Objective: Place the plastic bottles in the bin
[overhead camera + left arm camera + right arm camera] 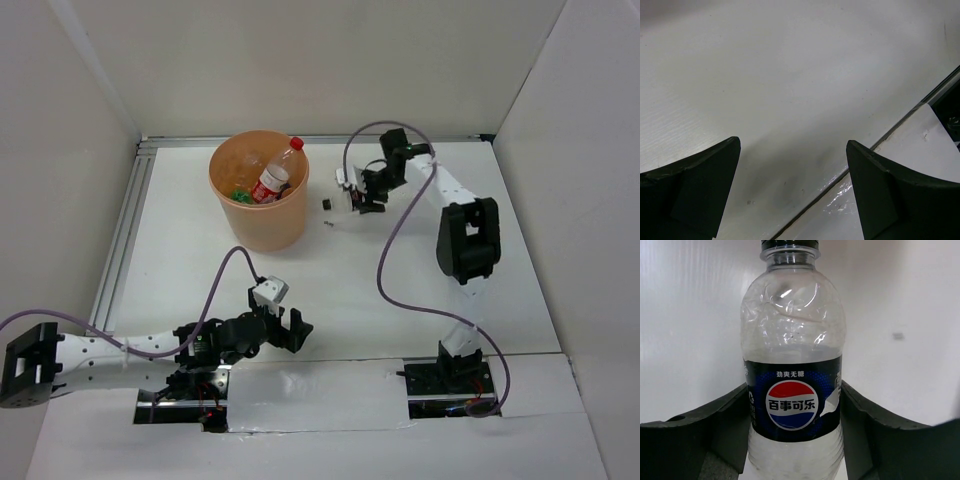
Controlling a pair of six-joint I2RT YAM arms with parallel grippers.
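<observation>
Right gripper (794, 410): clamped on the bottle (790, 335) at its blue label, cap pointing away.
Bottle: held just right of the bin (262, 225), outside its wall, not over it yet.
Bin: red-label bottle (272, 180) leaning inside against the rim.
Left gripper (792, 195): spread wide, empty, low over the table (790, 75).

We see a white table (320, 270) with a metal rail (120, 235) along its left and far edges. The orange bin (265, 228) stands on it, far and left of centre. Just right of the bin a clear bottle (792, 405) is held in the right gripper; whether it touches the surface, we cannot tell. Shiny tape (320, 385) crosses the near edge.
</observation>
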